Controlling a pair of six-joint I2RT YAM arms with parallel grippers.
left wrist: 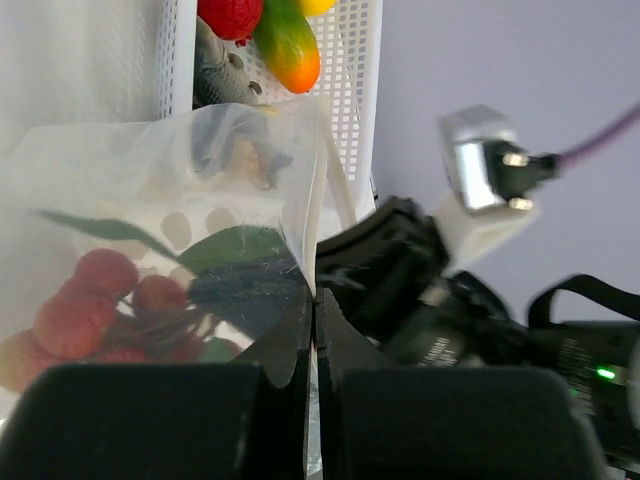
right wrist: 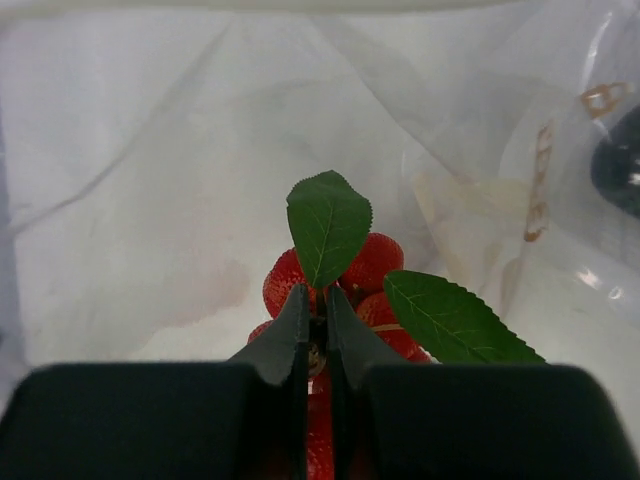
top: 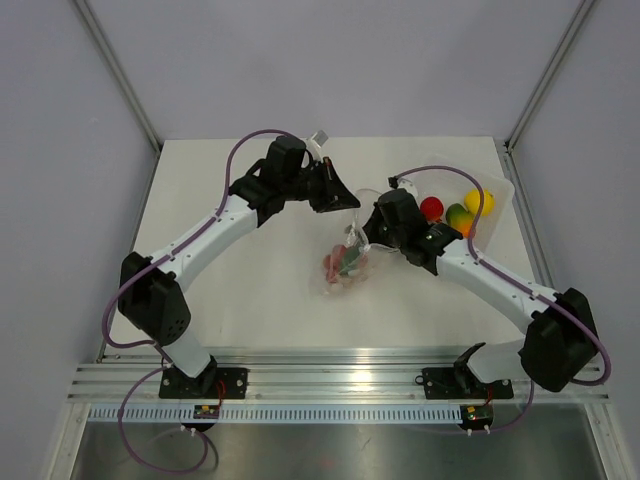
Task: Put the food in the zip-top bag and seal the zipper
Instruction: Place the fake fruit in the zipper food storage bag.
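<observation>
The clear dotted zip-top bag (top: 330,283) lies mid-table with its mouth raised toward the arms. My left gripper (top: 348,203) is shut on the bag's upper edge (left wrist: 318,190) and holds it up; in the left wrist view its jaws (left wrist: 315,300) pinch the plastic. My right gripper (top: 352,240) reaches into the bag and is shut on the stem of a red berry cluster (right wrist: 380,255) with green leaves (right wrist: 328,220). The berries also show through the plastic in the left wrist view (left wrist: 95,300). The bag wall (right wrist: 150,150) surrounds the right fingers. I cannot make out the zipper strip.
A white perforated basket (top: 500,195) stands at the back right, just behind the right arm. It holds a red fruit (top: 431,208), a green-orange fruit (top: 458,215) and a yellow ball (top: 478,202). The basket (left wrist: 355,60) also shows in the left wrist view.
</observation>
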